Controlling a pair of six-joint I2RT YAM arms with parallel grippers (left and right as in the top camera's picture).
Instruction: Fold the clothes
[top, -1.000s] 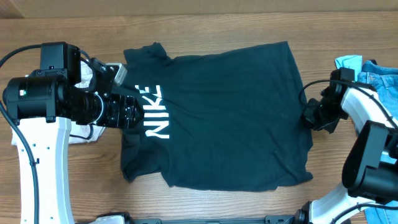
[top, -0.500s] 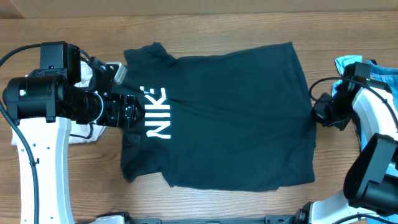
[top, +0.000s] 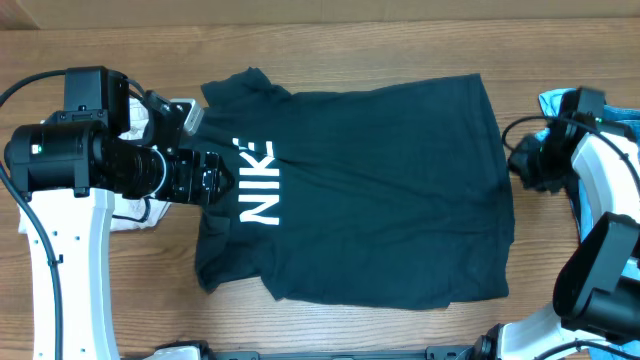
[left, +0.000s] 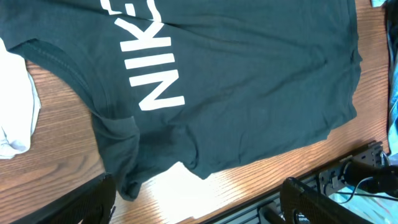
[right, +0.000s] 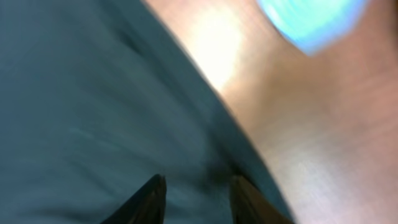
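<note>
The clothes are one dark navy T-shirt (top: 370, 190) with white letters "NIKE" (top: 256, 182), lying spread flat on the wooden table, collar to the left and hem to the right. My left gripper (top: 222, 180) hovers over the collar side; in the left wrist view it (left: 202, 199) stands wide open with only bare table and a sleeve edge (left: 124, 180) between its fingers. My right gripper (top: 520, 163) is at the shirt's hem. The blurred right wrist view shows its two fingertips (right: 152, 196) apart over the dark cloth (right: 93, 93), gripper (right: 199, 194) open.
A cream-white garment (top: 140, 208) lies under the left arm, also at the left of the left wrist view (left: 15, 118). Blue denim (top: 605, 110) sits at the far right, behind the right arm. The table's front edge carries a black rail (left: 348, 168).
My right gripper moved right and slightly back, drawing the shirt's hem out to the right, and its jaws have parted. The left arm has stayed in place.
</note>
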